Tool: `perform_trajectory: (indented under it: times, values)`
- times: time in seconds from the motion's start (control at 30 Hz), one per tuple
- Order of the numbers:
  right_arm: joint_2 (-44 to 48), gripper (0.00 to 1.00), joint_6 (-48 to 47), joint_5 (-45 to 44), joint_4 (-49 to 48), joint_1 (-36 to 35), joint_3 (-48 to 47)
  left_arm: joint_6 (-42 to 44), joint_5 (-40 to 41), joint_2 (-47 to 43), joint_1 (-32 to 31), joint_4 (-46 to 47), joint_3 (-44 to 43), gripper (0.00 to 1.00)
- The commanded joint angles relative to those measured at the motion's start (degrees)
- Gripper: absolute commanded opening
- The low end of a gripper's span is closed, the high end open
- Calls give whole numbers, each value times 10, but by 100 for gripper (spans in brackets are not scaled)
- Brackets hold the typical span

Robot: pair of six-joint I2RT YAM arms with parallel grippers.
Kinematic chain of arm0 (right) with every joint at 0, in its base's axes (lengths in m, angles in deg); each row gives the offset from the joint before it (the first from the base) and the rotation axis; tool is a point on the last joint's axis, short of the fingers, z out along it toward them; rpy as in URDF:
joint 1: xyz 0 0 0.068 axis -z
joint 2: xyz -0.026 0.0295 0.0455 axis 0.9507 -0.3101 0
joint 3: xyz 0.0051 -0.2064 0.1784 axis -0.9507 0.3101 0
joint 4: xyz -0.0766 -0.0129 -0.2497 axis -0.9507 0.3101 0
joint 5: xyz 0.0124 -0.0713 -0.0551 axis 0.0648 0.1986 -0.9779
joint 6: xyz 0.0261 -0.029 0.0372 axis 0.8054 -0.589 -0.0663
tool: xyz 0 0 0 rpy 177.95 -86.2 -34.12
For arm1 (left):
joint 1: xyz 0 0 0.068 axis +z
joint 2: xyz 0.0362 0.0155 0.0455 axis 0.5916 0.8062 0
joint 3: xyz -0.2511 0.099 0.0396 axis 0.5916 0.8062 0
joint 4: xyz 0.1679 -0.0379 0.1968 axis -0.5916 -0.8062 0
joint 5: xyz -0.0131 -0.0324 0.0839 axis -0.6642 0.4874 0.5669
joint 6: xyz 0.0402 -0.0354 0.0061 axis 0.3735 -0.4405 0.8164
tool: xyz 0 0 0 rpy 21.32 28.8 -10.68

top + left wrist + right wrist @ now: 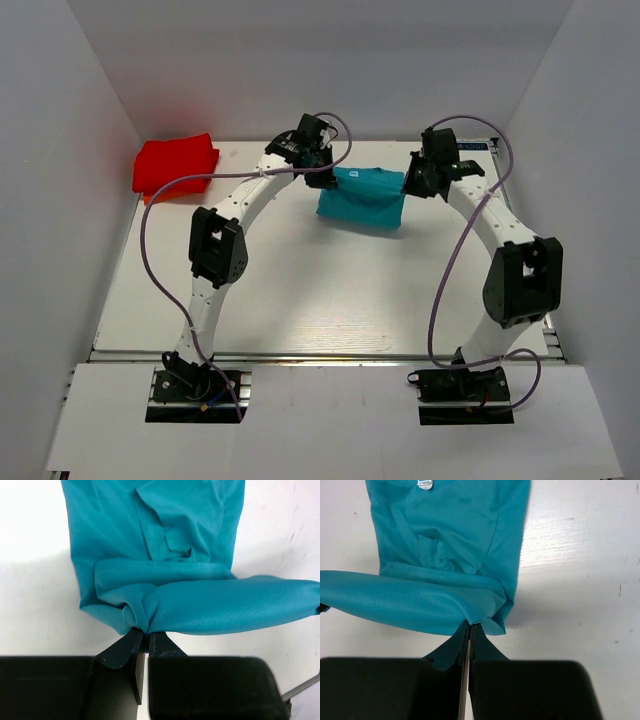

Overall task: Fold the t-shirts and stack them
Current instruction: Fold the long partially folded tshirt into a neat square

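Observation:
The teal t-shirt (362, 198) lies partly folded at the back middle of the table, its near edge lifted. My left gripper (322, 178) is shut on its left near corner; the left wrist view shows the fingertips (131, 639) pinching bunched teal cloth (165, 555). My right gripper (408, 183) is shut on its right near corner, and the right wrist view shows teal cloth (455, 545) pinched between the fingertips (481, 639), with a small white neck label (424, 484) at the top. The red t-shirt (176, 164) lies folded at the back left, away from both grippers.
White walls enclose the table (300, 300) at the left, back and right. The two arm bases (195, 385) stand at the near edge. Purple cables loop along both arms.

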Motion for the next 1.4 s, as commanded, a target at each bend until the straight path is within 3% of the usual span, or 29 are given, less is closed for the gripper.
perform_trajectory:
  times: [0.0, 0.23, 0.33, 0.4, 0.47, 0.53, 0.63, 0.93, 1.17, 1.37]
  values:
    - [-47, 0, -19, 25, -17, 17, -68, 14, -31, 20, 21, 59, -42, 8]
    - [-159, 0, -31, 73, -5, 44, -198, 27, -72, 64, 38, 211, -50, 17]
    - [-193, 0, -44, 93, -7, 48, -223, 33, -83, 89, 38, 233, -78, 0]
    - [-186, 0, -58, 106, -5, 49, -213, 49, -83, 69, 38, 227, -48, 0]
    - [-156, 0, -60, 116, -11, 46, -169, 50, -83, 26, 38, 227, 10, 0]
    - [-91, 0, -51, 137, -35, 44, -98, 57, -53, -62, 32, 239, 125, 0]
    - [13, 0, -27, 162, -68, 41, 86, 57, -44, -167, 18, 239, 252, 0]
    - [275, 0, 12, 234, 5, 7, 317, 2, -131, -359, -33, 164, 554, 0]
    - [422, 0, -7, 232, 164, -26, 365, -13, -135, -500, -74, 45, 626, 0]
    - [445, 0, -23, 225, 196, -38, 323, -32, -152, -518, -97, 24, 628, 0]
